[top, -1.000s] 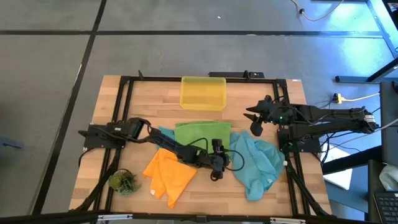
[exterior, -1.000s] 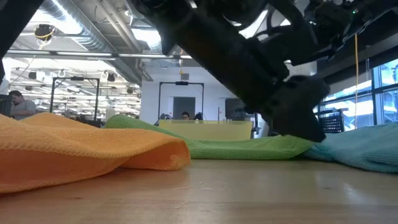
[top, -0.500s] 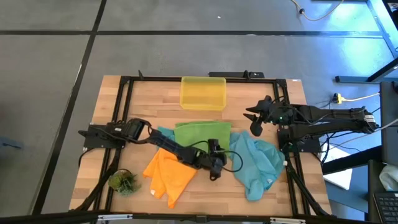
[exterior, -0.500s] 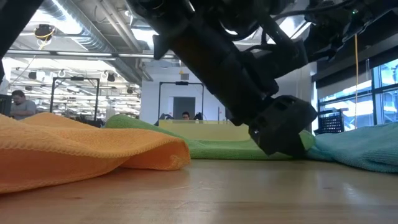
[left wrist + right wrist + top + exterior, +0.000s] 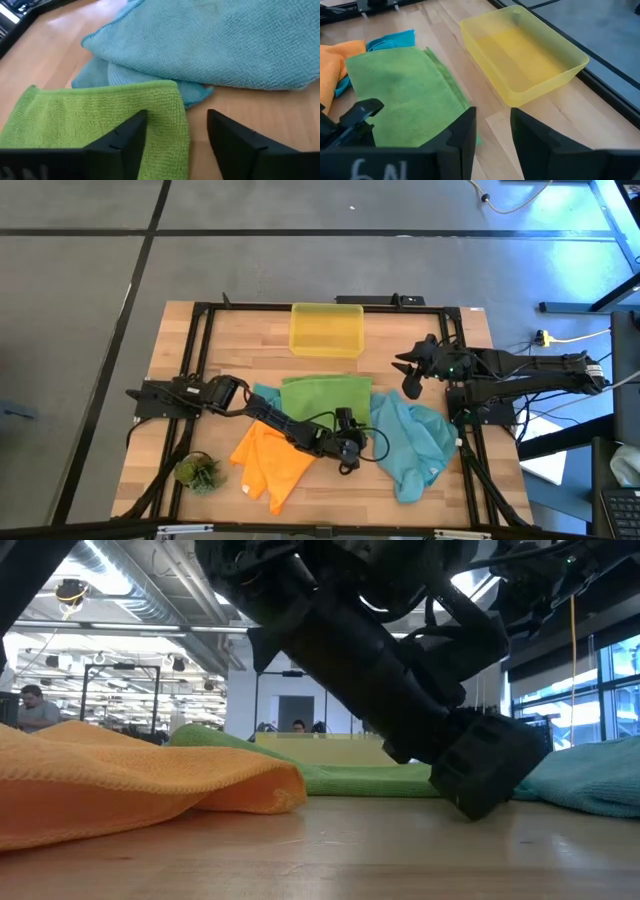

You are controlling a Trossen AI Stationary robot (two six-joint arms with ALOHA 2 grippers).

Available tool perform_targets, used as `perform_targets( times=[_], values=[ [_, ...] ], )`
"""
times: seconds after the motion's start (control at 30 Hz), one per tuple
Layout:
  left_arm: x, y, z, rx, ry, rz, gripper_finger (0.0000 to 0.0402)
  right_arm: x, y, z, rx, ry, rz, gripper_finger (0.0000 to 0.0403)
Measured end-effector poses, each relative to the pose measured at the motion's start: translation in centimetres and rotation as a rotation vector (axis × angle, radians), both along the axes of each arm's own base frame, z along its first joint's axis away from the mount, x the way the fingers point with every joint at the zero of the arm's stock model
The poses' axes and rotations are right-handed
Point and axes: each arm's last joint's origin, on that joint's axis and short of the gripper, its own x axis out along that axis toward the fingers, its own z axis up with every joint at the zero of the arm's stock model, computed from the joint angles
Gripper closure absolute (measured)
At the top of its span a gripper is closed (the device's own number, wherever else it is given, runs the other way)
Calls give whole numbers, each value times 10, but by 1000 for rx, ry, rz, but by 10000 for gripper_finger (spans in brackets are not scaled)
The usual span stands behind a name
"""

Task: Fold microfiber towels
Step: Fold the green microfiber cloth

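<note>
Left gripper (image 5: 172, 137) open and empty, fingers straddling green towel (image 5: 95, 112) corner, teal towel (image 5: 210, 40) just ahead.

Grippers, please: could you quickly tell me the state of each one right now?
Left gripper: open, empty, at the green towel's corner.
Right gripper: open, empty, waiting near the yellow bin.

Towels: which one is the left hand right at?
The green towel: the left hand straddles its corner; the teal towel lies just beyond.
</note>
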Motion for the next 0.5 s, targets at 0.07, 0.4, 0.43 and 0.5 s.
perform_targets(
  times=[0.07,0.4,0.43,0.5],
  values=[
    [0,1,0,24,-3,21,253,0,0,0,-6,4,4,289],
    [-2,6,8,36,22,5,398,2,4,0,-49,37,215,312],
    [-2,6,10,31,22,-4,399,4,5,0,-48,35,253,314],
    [-4,4,20,25,27,-20,401,7,8,-1,-44,37,329,314]
  ],
)
